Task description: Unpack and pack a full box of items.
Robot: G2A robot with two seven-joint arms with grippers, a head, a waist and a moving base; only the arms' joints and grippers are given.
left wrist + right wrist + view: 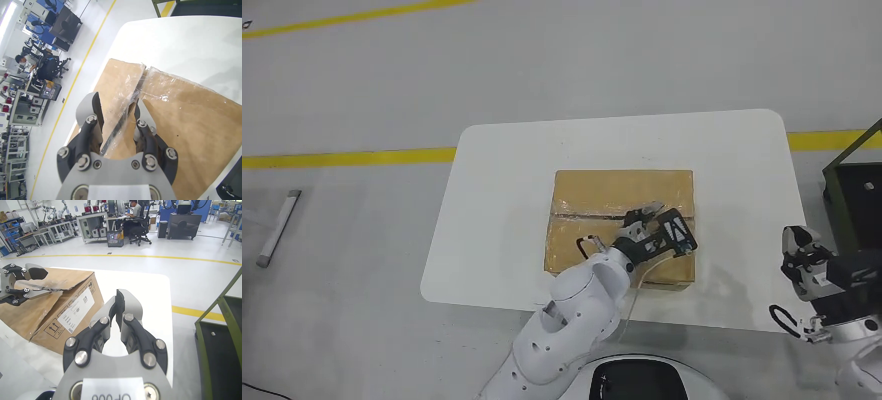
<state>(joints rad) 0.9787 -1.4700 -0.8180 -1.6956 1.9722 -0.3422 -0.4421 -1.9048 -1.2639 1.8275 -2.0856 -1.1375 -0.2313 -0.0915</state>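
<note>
Cardboard box (179, 117) | taped flap edge (128, 89) between spread left jaws

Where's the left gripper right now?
In the top view the left gripper is over the cardboard box in the middle of the white table. It is open at the taped seam, toward the box's right end.

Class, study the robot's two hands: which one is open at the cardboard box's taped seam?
The left hand, open over the cardboard box seam. The right hand is shut and sits clear of the box, by the table edge.
</note>
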